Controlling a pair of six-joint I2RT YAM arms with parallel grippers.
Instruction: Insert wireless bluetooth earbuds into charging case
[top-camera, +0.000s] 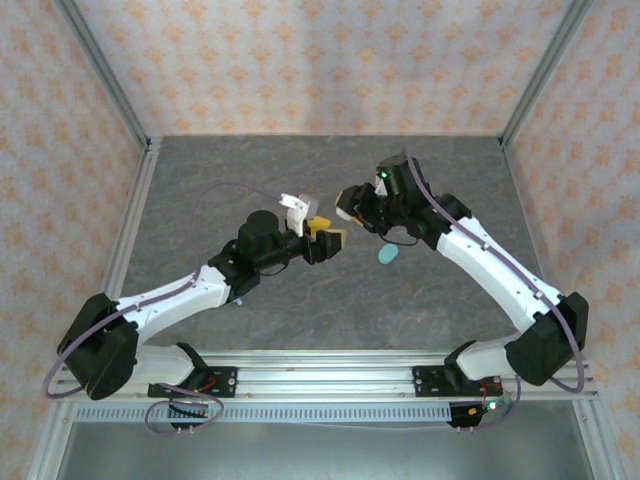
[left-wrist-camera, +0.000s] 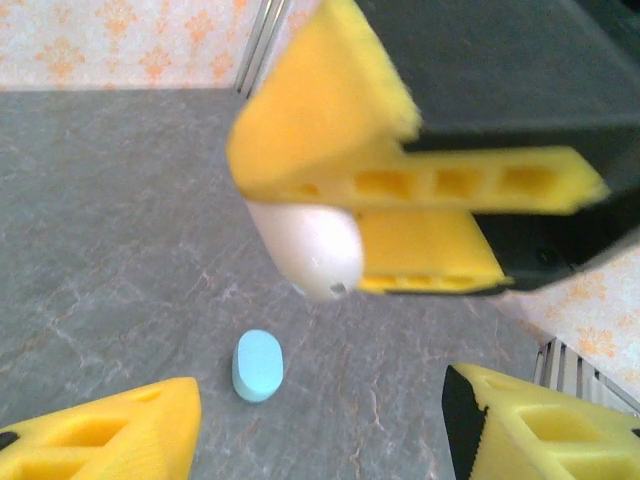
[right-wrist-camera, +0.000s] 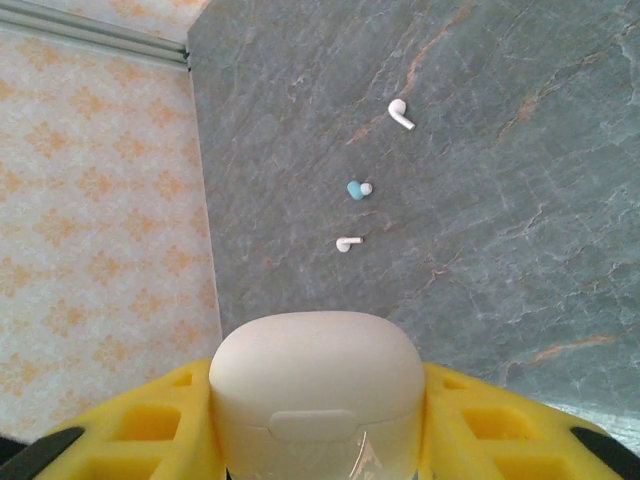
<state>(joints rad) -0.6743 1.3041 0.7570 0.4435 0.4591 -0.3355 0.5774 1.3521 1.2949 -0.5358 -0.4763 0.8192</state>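
The right gripper (right-wrist-camera: 315, 425) has its ribbed yellow fingers (right-wrist-camera: 150, 435) pressed on both sides of the white charging case (right-wrist-camera: 315, 375), a smooth, glossy, rounded shell with a faint seam across its front. It holds the case clear of the table (right-wrist-camera: 520, 230). The left gripper (left-wrist-camera: 320, 425) stands close in front of it. Its two wedge-shaped yellow fingers, hollowed with square cells, are spread wide with nothing between them.

From the left wrist camera the case shows as an egg-like white bulge under the right gripper's yellow pads. Below it on the table lies a teal oval case (left-wrist-camera: 258, 365), matte and pill-shaped, apart from both grippers.

The table is a grey, marble-veined sheet. Three earbuds lie loose on it, well away from the held case: a white stemmed bud (right-wrist-camera: 401, 114) farthest off, a teal bud (right-wrist-camera: 354, 190) with a pale round tip in the middle, and a second white bud (right-wrist-camera: 347, 242) nearest. Orange-patterned paper (right-wrist-camera: 90, 200) covers the walls.
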